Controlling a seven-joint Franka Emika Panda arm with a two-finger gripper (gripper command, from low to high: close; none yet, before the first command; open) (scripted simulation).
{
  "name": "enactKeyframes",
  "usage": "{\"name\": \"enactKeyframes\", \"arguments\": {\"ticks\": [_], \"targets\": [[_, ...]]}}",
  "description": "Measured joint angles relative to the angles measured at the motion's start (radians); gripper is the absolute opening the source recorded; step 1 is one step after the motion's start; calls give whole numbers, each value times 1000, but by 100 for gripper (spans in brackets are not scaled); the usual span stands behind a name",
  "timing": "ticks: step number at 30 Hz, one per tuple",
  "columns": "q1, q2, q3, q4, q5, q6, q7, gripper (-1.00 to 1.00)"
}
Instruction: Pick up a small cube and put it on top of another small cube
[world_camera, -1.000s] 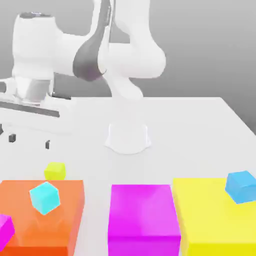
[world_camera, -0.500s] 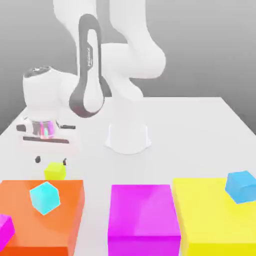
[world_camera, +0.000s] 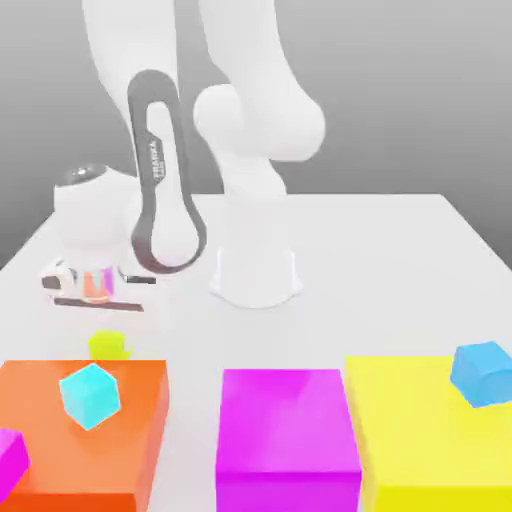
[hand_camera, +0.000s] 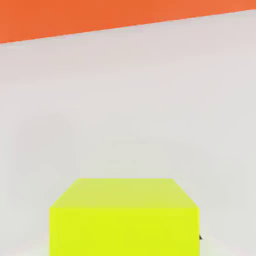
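With the tool (world_camera: 104, 322) down over the cube (world_camera: 107, 346) on the worktop (world_camera: 400, 260), just behind the orange block (world_camera: 140, 420), and seemingly clamped on it, lift straight up before heading for the cyan cube (world_camera: 90, 396).

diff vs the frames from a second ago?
The arm swung toward the exterior view's right and came down; the gripper now sits over the small yellow-green cube and has shut on it, having been wide open before. The cube is still on the table behind the orange block. The cyan cube, blue cube and big blocks haven't moved.
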Motion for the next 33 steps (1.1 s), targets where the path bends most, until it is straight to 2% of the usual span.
{"name": "enactKeyframes", "arguments": {"ticks": [4, 8, 11, 14, 23, 33], "targets": [[131, -76, -150, -13, -96, -63, 82, -100], [204, -162, -275, -33, -287, -128, 220, -100], [165, -228, -280, -48, -408, -178, 301, -100], [140, -291, -274, -64, -471, -226, 338, -100], [203, -324, -209, 51, -410, -371, 474, -100], [265, -334, -138, 204, -385, -533, 679, -100]]}}
